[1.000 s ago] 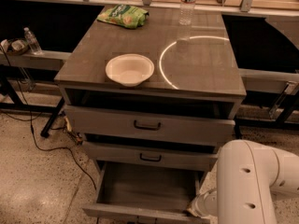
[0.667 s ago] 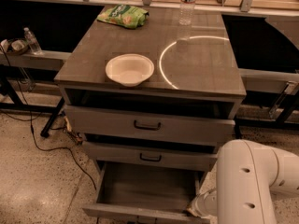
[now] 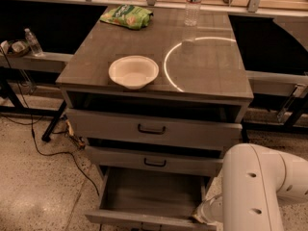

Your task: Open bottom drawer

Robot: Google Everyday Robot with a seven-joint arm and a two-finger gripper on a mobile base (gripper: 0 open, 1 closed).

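The bottom drawer (image 3: pixel 149 196) of the grey wood-grain cabinet stands pulled far out, its inside bare; its front edge runs along the lower frame edge and its handle is out of view. The top drawer (image 3: pixel 151 129) and the middle drawer (image 3: pixel 155 162) above it each show a black bar handle and stand slightly out. My white arm (image 3: pixel 257 191) fills the lower right, reaching down by the drawer's right front corner. My gripper is just above the lower frame edge.
On the cabinet top sit a white bowl (image 3: pixel 133 71), a green chip bag (image 3: pixel 127 16) and a clear water bottle (image 3: pixel 193 4). A second bottle (image 3: pixel 32 42) stands on a ledge at left. Cables (image 3: pixel 48 148) trail over the speckled floor at left.
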